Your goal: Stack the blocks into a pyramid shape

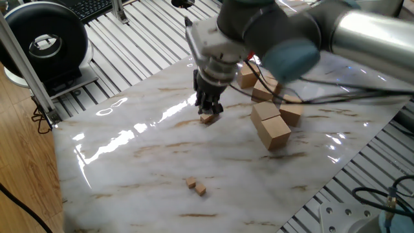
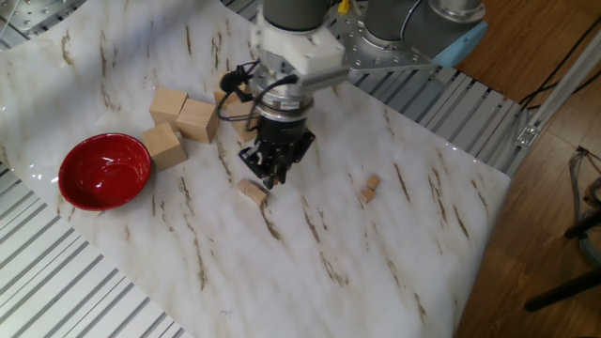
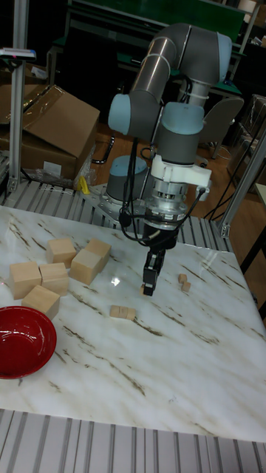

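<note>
Two tiny tan blocks [image 2: 252,192] lie side by side on the marble table [image 2: 310,272]; they also show in the tall view as blocks [image 3: 122,312] and from the other side as blocks [image 1: 207,118]. Two more tiny blocks [image 2: 370,188] sit apart, touching at a corner, seen again as blocks [image 1: 196,187] and blocks [image 3: 184,282]. My gripper [image 2: 266,178] hangs low just beside and above the first pair, fingers pointing down and slightly apart, with nothing between them. The gripper [image 1: 208,110] partly covers that pair. No stepped pile stands anywhere.
Several large pale wooden blocks [image 2: 183,120] cluster beyond the gripper. A red bowl [image 2: 105,171] sits near the table's edge beside them. Black cables [image 2: 235,89] loop off the wrist. Ribbed metal decking [image 2: 66,272] surrounds the marble sheet.
</note>
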`<state>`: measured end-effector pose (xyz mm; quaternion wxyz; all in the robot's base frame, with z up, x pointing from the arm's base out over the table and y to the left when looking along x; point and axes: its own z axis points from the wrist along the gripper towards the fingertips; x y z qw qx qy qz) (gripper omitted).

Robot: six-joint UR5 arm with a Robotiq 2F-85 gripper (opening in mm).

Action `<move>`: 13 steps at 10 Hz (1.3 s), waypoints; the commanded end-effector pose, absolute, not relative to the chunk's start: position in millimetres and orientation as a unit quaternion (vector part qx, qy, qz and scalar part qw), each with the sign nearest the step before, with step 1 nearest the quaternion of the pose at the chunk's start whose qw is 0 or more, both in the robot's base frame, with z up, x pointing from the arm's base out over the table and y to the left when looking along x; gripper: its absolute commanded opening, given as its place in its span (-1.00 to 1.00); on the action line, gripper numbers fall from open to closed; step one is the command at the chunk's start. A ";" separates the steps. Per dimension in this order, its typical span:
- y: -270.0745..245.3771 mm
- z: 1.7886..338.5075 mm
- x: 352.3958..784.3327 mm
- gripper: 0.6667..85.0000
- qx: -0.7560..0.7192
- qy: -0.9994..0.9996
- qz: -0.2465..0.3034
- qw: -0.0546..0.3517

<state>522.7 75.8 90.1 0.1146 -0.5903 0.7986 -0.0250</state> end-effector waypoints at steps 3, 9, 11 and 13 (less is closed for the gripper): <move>57.4 92.2 545.4 -0.99 -0.625 0.775 -0.011 0.093; 25.2 86.7 554.9 -0.99 -0.659 0.748 -0.017 0.077; 24.4 80.8 559.0 -0.99 -0.659 0.748 -0.016 0.078; 32.6 70.5 562.7 -0.99 -0.658 0.747 -0.003 0.090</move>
